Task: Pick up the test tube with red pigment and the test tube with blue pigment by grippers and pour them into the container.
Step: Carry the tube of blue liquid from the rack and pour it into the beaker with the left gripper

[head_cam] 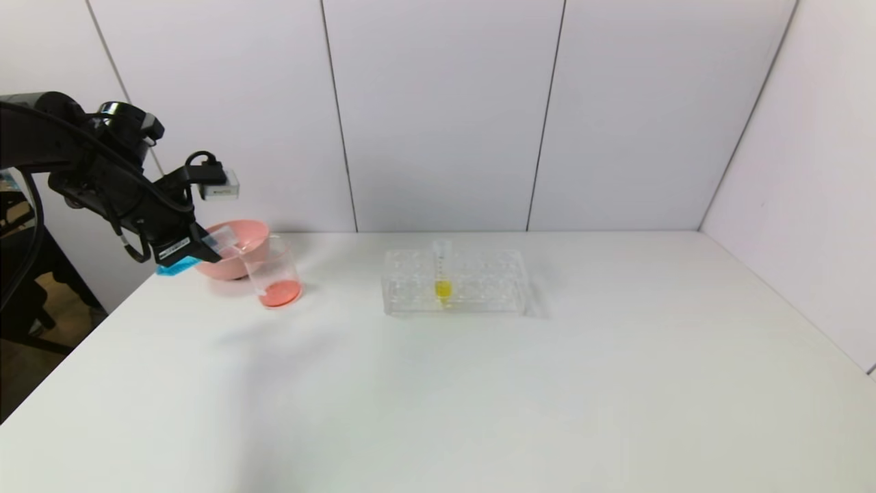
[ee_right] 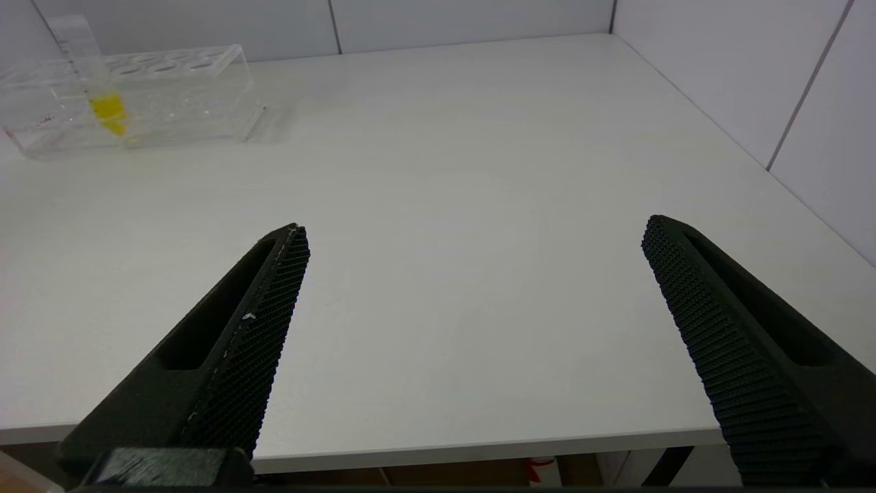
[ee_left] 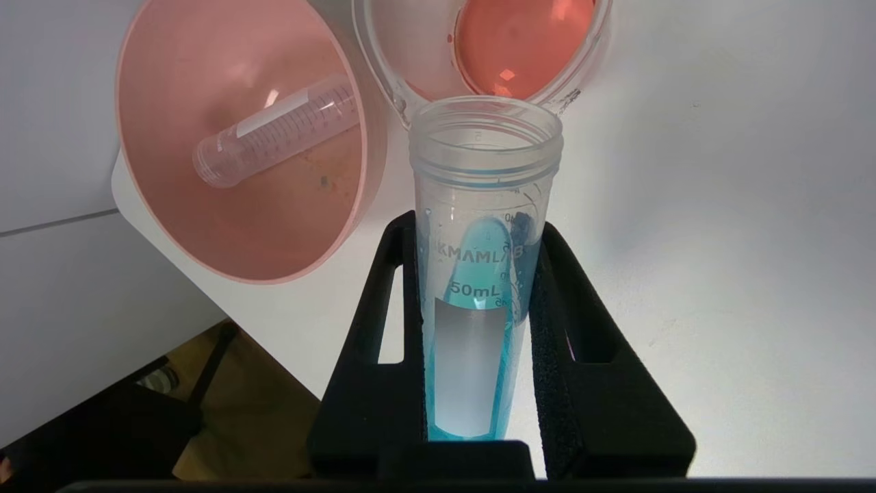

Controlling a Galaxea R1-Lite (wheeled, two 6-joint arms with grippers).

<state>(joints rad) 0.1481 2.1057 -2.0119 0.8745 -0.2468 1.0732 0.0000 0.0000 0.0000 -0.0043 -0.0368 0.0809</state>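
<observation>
The left gripper (ee_left: 479, 329) holds the blue tube (ee_left: 475, 274) clamped between its two black fingers (ee_left: 383, 356), the tube's open mouth pointing away from the wrist. Just past that mouth stands the beaker (ee_left: 438, 61), already holding a pool of orange-red liquid. Beside the beaker, close to the gripper, sits the pink bowl (ee_left: 171, 233), with an emptied clear tube (ee_left: 274, 137) lying in it (presumably the red one, now spent).

In the head view the tube is tilted, its blue liquid at the low end behind the fingers, so nothing is running out yet. The step in hand looks like the blue pour. To do it well, the tube's lip should come over the beaker's rim, not the bowl's, before the wrist rolls further; the two openings lie close together, so a small drift sideways could send blue into the bowl. A slow roll should keep the stream narrow, and the grip should stay firm on the smooth plastic.

The right gripper (ee_right: 472, 274) hangs with fingers spread wide above the tabletop (ee_right: 479, 137), well apart from the rack (ee_right: 171, 89) and its yellow tube (ee_right: 106, 109).
</observation>
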